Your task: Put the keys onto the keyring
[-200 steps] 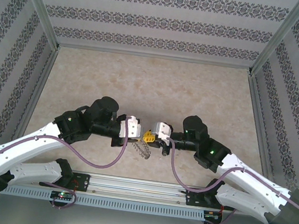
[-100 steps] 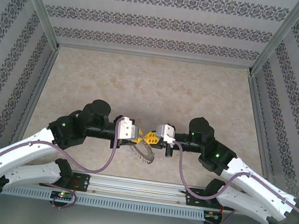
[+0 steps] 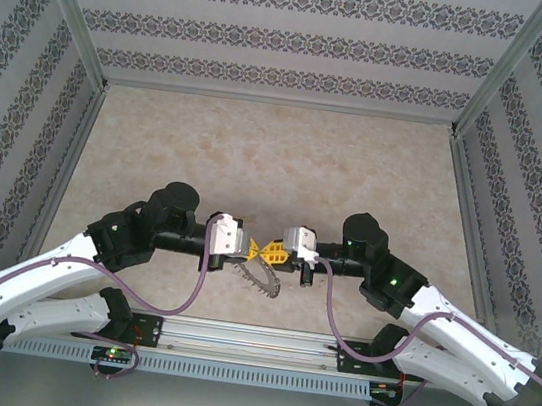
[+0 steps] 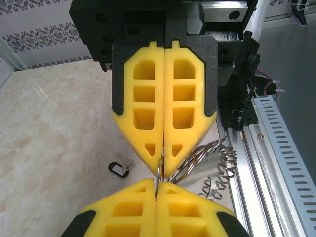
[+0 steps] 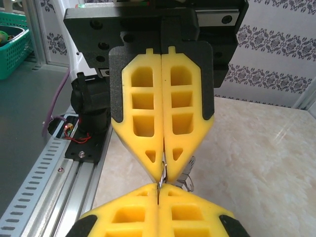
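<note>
Left arm, right arm: elbows out, forearms turned inward. Left gripper, right gripper: tip-to-tip, lower centre, each clamped tight on keyring. Key: loose on tabletop.

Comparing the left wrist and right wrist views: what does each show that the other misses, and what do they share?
Left wrist: the key lying loose on the table, and the dangling wire loops of the keyring. Right wrist: a green basket at the upper left. Both: the left end effector and right end effector meeting tip to tip, each shut on the keyring.
</note>
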You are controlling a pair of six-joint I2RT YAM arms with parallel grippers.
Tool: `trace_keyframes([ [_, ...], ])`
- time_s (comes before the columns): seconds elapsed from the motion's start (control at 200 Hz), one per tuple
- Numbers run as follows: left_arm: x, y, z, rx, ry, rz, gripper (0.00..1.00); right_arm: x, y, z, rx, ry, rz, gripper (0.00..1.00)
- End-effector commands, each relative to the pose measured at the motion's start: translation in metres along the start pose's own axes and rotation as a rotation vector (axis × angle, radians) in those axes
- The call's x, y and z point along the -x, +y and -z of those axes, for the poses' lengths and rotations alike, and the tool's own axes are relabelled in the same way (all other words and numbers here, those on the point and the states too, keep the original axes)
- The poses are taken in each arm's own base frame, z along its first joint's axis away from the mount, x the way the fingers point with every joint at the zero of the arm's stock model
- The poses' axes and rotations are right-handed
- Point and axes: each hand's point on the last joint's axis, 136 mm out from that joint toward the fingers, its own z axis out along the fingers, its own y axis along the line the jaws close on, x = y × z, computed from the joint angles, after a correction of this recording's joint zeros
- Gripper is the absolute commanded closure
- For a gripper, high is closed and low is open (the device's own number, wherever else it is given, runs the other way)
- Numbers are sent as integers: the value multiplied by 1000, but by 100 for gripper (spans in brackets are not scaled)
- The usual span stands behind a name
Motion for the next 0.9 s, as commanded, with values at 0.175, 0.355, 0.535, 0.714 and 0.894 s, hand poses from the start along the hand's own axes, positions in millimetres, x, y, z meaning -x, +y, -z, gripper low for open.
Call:
trace_keyframes([
  [0.175,3,8,0,54,-27,-2,100,-2,-11,17,-150,-13,-32,59],
  [0.355,-1,8,-4,51,-15,1,100,-8,-21,41,-276,-18,-91,59],
  [0.535,-7,9,-5,64,-4,20,100,-42,-62,69,-525,96,-299,57],
  [0.714,-14,11,-3,99,-8,75,100,-116,-92,95,-701,301,-718,54],
  [0.894,-21,14,1,152,-19,137,100,-176,-93,101,-739,469,-967,53],
])
